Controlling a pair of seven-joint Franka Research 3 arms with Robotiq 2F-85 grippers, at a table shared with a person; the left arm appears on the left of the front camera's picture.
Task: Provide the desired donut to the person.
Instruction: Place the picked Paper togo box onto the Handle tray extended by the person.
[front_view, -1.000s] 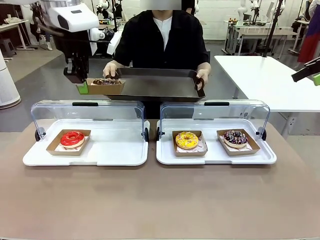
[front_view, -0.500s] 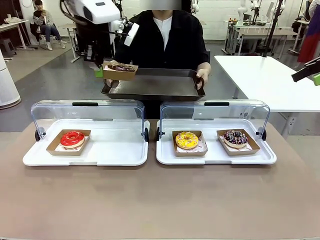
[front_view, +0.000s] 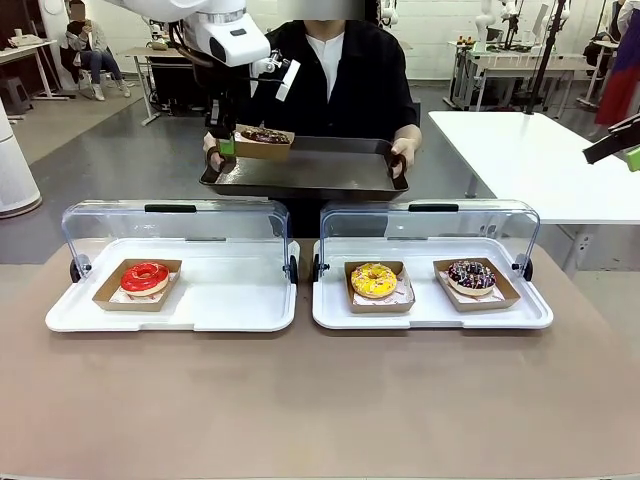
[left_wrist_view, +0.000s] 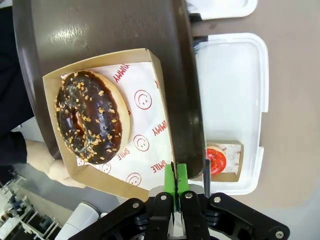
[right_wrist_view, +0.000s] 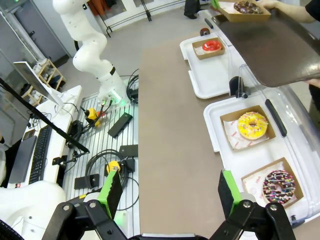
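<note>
My left gripper (front_view: 228, 147) is shut on the edge of a cardboard tray (left_wrist_view: 150, 150) that holds a chocolate donut (left_wrist_view: 92, 117) with nut bits. It holds that donut (front_view: 264, 135) just above the left end of the dark serving tray (front_view: 310, 172), which the person (front_view: 330, 80) grips with both hands. One hand (left_wrist_view: 50, 162) shows under the cardboard tray. My right gripper (right_wrist_view: 170, 192) stands open and holds nothing, high above the table's right end.
Two white trays with raised clear lids sit on the brown table. The left tray (front_view: 230, 300) holds a red donut (front_view: 145, 277). The right tray (front_view: 430, 310) holds a yellow donut (front_view: 374, 280) and a sprinkled chocolate donut (front_view: 471, 274).
My left gripper has carried the chocolate donut to the right and toward the person, from beside the serving tray's left corner to above its left end. The right arm has not moved.
</note>
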